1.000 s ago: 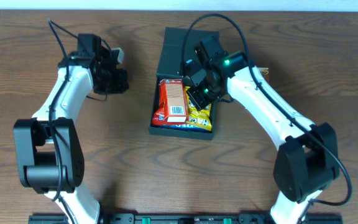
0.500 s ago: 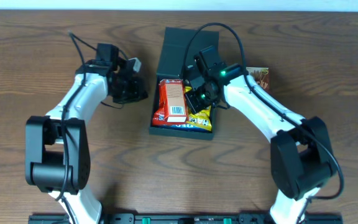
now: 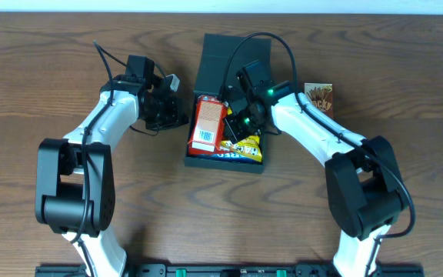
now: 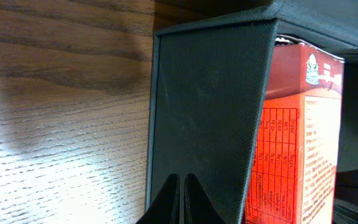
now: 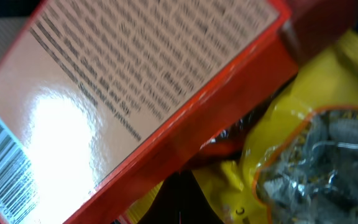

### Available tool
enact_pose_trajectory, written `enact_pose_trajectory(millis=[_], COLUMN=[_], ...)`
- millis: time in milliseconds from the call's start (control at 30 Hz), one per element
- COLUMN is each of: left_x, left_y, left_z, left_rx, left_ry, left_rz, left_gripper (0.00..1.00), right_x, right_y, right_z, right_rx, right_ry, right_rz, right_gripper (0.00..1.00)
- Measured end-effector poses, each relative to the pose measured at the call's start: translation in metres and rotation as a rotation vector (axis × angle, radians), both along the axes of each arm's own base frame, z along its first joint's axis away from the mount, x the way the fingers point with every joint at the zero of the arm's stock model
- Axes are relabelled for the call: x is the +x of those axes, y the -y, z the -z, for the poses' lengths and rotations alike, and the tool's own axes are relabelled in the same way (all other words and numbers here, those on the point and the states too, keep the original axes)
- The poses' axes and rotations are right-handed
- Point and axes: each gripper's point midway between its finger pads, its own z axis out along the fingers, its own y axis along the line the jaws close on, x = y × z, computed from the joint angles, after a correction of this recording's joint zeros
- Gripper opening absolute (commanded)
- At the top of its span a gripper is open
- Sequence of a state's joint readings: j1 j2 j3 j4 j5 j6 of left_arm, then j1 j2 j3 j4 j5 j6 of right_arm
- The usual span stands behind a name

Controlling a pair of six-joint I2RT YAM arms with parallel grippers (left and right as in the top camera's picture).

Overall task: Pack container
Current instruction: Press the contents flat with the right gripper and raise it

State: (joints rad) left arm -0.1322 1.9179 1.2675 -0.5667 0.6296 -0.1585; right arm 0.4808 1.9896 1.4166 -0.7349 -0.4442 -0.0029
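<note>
On the brown wooden surface (image 3: 129, 200): the dark teal-black square cardboard box (image 4: 210, 112) is sitting in the middle, between the two arms, with its flap lid (image 3: 210, 65) lying open toward the far side.
Inside the box: a shiny orange-red carton (image 3: 208, 123) is sitting tilted next to the left wall, and a crinkly yellow snack bag (image 3: 248, 145) is lying beside it on the right.
Left gripper (image 4: 183, 186): its fingers are pressing together with nothing between them. The tips are sitting right at the outside of the box's left wall. I cannot tell if they are touching it.
Right gripper (image 3: 235, 121): it is reaching down into the box over the carton and the bag. Its fingertips are showing in its own camera, and they are closed together. I cannot tell if anything is pinched.
Off to the side: a small brown snack pack (image 3: 319, 98) is lying on the surface, right of the box and apart from it.
How the box is likely handling: it is looking light and stiff. The thin walls are probably bending if squeezed hard. The matte card is not looking slippery.
Where to take hold: pinching the top edge of a side wall is looking best, or the free edge of the lid for closing. Pushing on a wall is likely sliding the whole box.
</note>
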Motion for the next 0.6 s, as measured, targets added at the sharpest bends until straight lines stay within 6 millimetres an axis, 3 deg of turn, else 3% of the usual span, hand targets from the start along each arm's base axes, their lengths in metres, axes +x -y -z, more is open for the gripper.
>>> enact_pose_trajectory(millis=[133, 267, 400, 600], left_x=[0.000, 0.000, 0.002, 0.003], left_y=[0.000, 0.001, 0.001, 0.001], left_z=[0.000, 0.000, -0.001, -0.001], left_rx=[-0.001, -0.004, -0.005, -0.006], left_ry=[-0.001, 0.000, 0.007, 0.013], left_rz=[-0.002, -0.001, -0.001, -0.001], left_gripper=[0.06, 0.06, 0.06, 0.06], right_x=[-0.004, 0.027, 0.054, 0.042], right_y=[0.008, 0.007, -0.008, -0.032], right_z=[-0.007, -0.046, -0.086, -0.092], right_rx=[-0.037, -0.005, 0.104, 0.237], right_ry=[-0.040, 0.037, 0.141, 0.096], right_rz=[0.011, 0.038, 0.027, -0.044], right_gripper=[0.01, 0.01, 0.01, 0.01])
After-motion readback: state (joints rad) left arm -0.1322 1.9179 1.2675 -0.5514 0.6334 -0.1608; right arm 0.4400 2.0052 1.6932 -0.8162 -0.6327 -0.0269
